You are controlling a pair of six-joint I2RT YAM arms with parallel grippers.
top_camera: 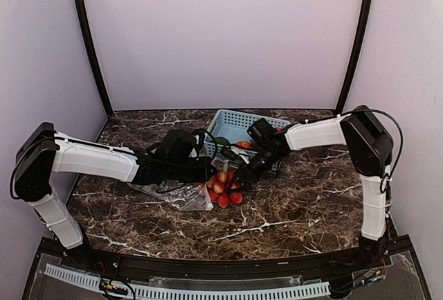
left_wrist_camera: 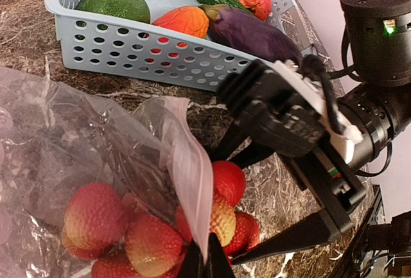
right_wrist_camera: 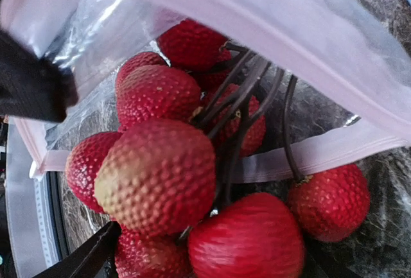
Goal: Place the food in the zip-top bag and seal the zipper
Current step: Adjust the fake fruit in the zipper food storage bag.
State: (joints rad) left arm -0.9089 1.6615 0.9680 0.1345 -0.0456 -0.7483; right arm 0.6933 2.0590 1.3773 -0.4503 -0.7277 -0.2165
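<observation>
Item: cluster (top_camera: 223, 188) of red-yellow balls on dark wiry stems.
Location: at the mouth of the bag (top_camera: 169, 192), on the table (top_camera: 297, 203), in front of the basket (top_camera: 235, 121); some balls under the clear film, others outside, past the zipper (left_wrist_camera: 189, 169).
Handling, cluster: probably light and hard-skinned, bumpy; balls likely to swing and splay on the stems; best taken where the stems meet, or nudged in from the outer balls.
Handling, bag: thin, floppy, slick; likely to collapse unless the lip is held up; best taken at the zipper strip, the one stiffer part.
Left gripper (left_wrist_camera: 205, 265): pinched together on the bag's upper lip at the zipper, lifting the mouth.
Right gripper (top_camera: 239, 179): jaws spread wide, one finger to each side of the outer balls, clamped on nothing visible.
Cluster relative to right gripper: directly beneath and between the fingers, stems running toward the wrist; contact with the fingers not discernible.
Not yet bagged: mango (left_wrist_camera: 183, 20), eggplant (left_wrist_camera: 247, 31) and more, in the basket behind the bag.
Seal: open along the whole visible mouth.
</observation>
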